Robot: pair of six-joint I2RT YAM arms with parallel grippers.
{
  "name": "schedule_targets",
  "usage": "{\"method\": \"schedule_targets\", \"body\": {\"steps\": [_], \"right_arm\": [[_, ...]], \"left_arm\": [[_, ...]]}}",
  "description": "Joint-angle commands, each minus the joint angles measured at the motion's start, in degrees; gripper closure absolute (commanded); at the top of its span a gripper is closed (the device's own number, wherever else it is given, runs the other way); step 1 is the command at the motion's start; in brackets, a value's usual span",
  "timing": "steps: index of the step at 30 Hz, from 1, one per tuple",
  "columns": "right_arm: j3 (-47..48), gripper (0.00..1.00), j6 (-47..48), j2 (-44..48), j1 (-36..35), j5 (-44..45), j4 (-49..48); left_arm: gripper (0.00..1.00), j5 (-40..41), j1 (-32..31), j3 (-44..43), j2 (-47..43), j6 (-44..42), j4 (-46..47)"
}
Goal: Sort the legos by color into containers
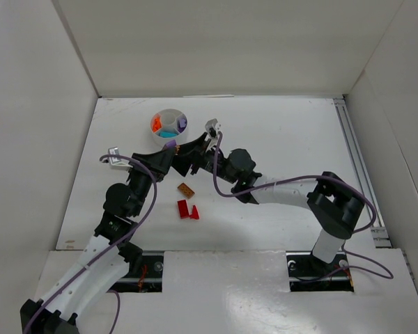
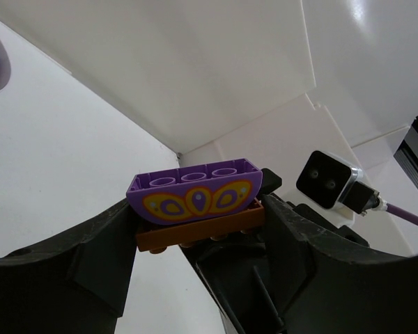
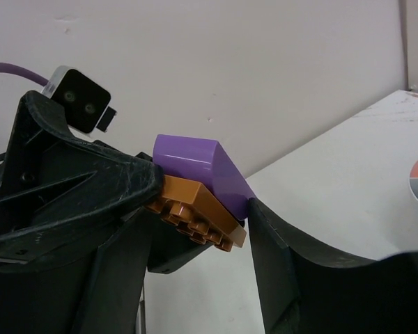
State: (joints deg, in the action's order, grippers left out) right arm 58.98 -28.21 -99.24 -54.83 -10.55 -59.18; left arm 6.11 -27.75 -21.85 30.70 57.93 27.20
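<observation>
A purple curved lego (image 2: pixel 195 193) is joined to a brown-orange plate (image 2: pixel 195 229), and the pair is held in the air between both grippers. My left gripper (image 2: pixel 195 223) is shut on its ends. My right gripper (image 3: pixel 202 209) is shut on it from the other side. In the top view the grippers, left (image 1: pixel 168 152) and right (image 1: pixel 188 154), meet just in front of the white dish (image 1: pixel 169 111). The dish holds orange (image 1: pixel 155 124), teal (image 1: pixel 168 133) and purple (image 1: pixel 182 123) pieces in separate compartments.
A brown-orange brick (image 1: pixel 187 188) and two red pieces (image 1: pixel 183 208) (image 1: pixel 194 212) lie on the table between the arms. White walls enclose the table on three sides. A metal rail (image 1: pixel 355 160) runs along the right edge.
</observation>
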Motion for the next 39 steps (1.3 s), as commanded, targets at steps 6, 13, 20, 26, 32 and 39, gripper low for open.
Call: {"method": "schedule_targets", "body": {"steps": [6,13,20,26,32,39], "right_arm": [[3.9,0.52,-1.5,-0.4,-0.5,3.2,-0.4],[2.3,0.77,-2.0,0.6,-0.5,4.4,1.3],[1.1,0.85,-1.5,1.2,-0.5,1.2,-0.3],[-0.1,0.91,-0.2,2.7,0.5,-4.0,-1.0],[-3.0,0.94,4.7,7.0,3.4,-10.8,5.1],[-5.5,1.00,11.1,11.8,8.6,-26.3,11.8]], "left_arm": [[0.49,-4.0,-0.3,0.8,0.9,-2.1,2.7],[0.36,-4.0,-0.3,0.8,0.3,-3.3,3.2],[0.20,-4.0,-0.3,-0.6,-0.8,-4.7,-0.6],[0.08,-1.1,-0.3,-3.6,-0.2,-6.7,-7.5],[0.02,1.3,-0.3,-8.7,0.9,-10.5,-14.3],[0.01,1.1,-0.3,-10.8,1.4,-18.0,-14.8]]}}
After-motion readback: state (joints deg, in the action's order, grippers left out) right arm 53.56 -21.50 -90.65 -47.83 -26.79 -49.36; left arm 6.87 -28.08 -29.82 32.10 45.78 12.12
